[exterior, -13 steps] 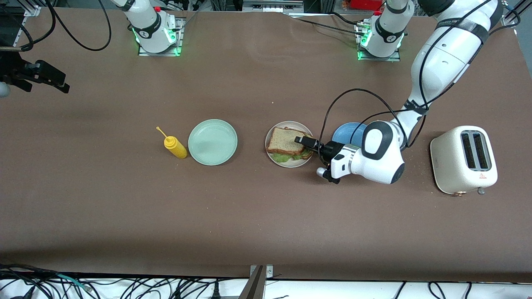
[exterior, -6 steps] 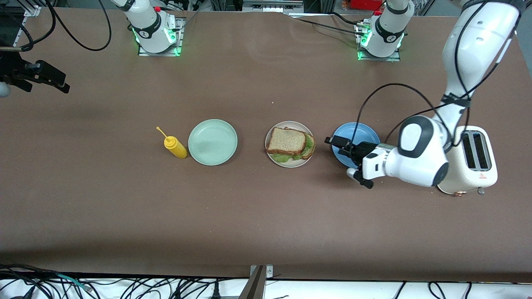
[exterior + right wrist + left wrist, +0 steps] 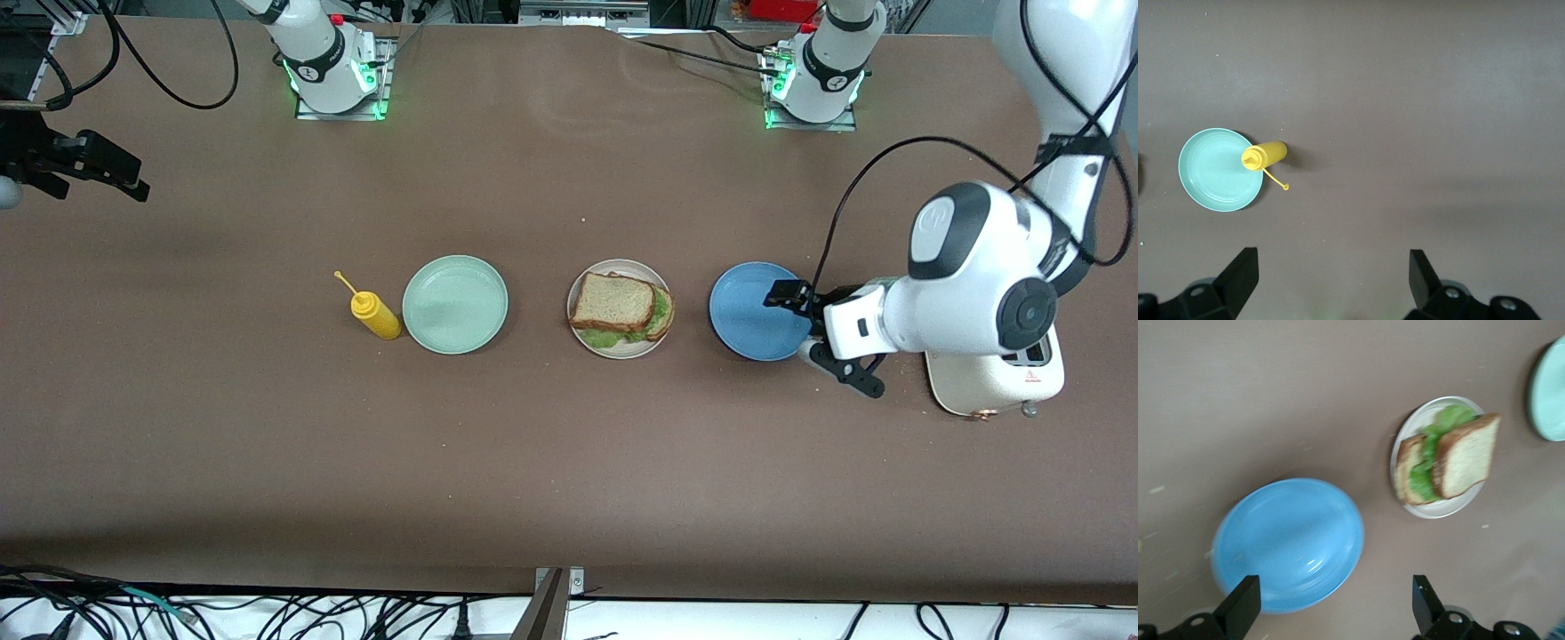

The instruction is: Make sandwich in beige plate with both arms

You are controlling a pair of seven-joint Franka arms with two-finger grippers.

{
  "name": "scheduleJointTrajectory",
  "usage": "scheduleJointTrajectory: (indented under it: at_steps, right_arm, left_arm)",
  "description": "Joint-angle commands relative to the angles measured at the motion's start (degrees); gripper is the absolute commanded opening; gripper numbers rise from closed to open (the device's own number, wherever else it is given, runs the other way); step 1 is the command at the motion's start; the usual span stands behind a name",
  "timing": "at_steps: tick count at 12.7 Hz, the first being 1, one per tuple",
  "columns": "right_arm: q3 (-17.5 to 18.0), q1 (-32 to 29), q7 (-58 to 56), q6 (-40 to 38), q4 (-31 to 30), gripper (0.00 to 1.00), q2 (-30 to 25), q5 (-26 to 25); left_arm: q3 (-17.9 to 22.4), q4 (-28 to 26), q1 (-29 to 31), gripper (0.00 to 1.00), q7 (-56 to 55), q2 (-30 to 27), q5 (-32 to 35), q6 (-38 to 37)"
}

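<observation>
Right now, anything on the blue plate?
No. The blue plate is bare; the sandwich sits on the beige plate beside it.

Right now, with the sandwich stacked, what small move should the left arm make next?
Probably lift the open left end effector clear of the blue plate: the sandwich already sits assembled on the beige plate, untouched by either arm.

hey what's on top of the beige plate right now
The sandwich lies on the beige plate: bread on top, green lettuce showing under it, a second slice below. The plate's middle is covered.
</observation>
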Motion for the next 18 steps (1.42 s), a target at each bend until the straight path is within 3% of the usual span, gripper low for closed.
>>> scheduleJointTrajectory:
  at_steps: [1, 6, 7, 9, 11, 14, 18]
  right_arm:
    - [0.55, 0.28, 0.33, 0.36, 1.29, 1.00, 0.51, -1.72]
    - [1.51, 0.37, 0.51, 0.72, 1.29, 1.00, 0.51, -3.30]
    - [1.51, 0.28, 0.51, 0.72, 1.29, 1.00, 0.43, -3.30]
    - [1.60, 0.37, 0.77, 0.54, 1.03, 1.00, 0.16, -3.30]
    - [2.83, 0.37, 1.03, 0.71, 1.11, 1.00, 0.16, -3.47]
    - [2.92, 0.28, 1.12, 0.72, 1.11, 1.00, 0.25, -3.47]
    - [2.92, 0.28, 1.12, 0.72, 1.11, 1.00, 0.25, -3.39]
  left_arm:
    - [-0.03, -1.13, -0.13, 1.00, -2.70, -7.22, 6.41, -2.90]
    - [1.02, -1.83, 0.83, 1.00, -12.71, -19.87, 7.66, -6.34]
    - [3.89, -1.92, 0.05, 1.00, -12.37, -21.29, 7.31, -6.60]
    - [15.73, -2.45, -8.69, 1.00, -12.19, -23.67, 6.96, -6.77]
    - [23.76, -2.98, -13.83, 1.00, -12.19, -24.47, 6.61, -8.44]
    - [24.40, -6.56, -14.72, 1.00, -13.77, -27.18, 5.99, -7.84]
    - [24.14, -6.50, -14.90, 1.00, -13.86, -27.28, 5.90, -7.74]
